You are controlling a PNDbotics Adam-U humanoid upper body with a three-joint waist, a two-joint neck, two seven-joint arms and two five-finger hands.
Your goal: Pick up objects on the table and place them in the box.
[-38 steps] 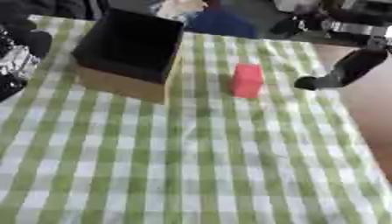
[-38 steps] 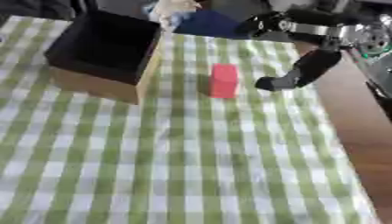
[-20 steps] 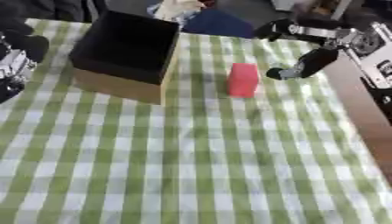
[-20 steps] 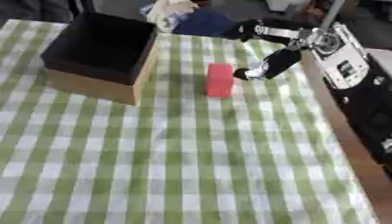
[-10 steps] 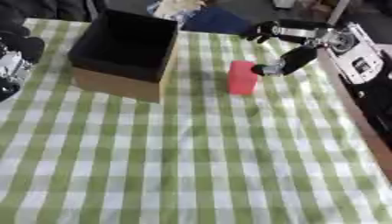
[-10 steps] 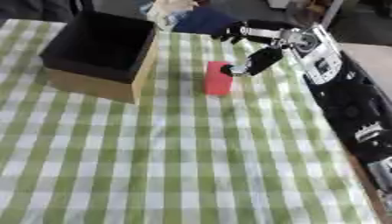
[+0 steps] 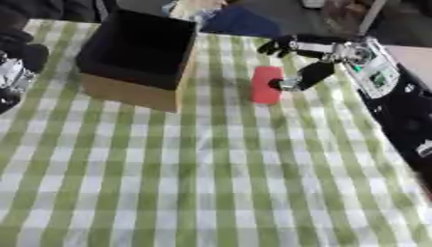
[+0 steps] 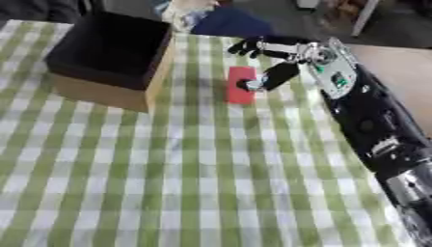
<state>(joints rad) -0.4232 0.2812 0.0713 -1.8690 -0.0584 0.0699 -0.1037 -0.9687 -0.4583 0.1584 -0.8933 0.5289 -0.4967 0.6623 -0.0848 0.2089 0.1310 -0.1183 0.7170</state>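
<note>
Your right hand (image 7: 305, 57) has swung left to the red block (image 7: 266, 84), fingers spread and ungrasping; close squarely around it before lifting toward the box (image 7: 139, 58).

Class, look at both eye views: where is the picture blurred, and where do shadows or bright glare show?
Left eye view: soft all over, the right hand smeared most; the box interior is deep shadow; bright patches lie on the cloth right of the red block. Right eye view: the same softness; a faint shadow falls on the cloth just right of the box.
</note>
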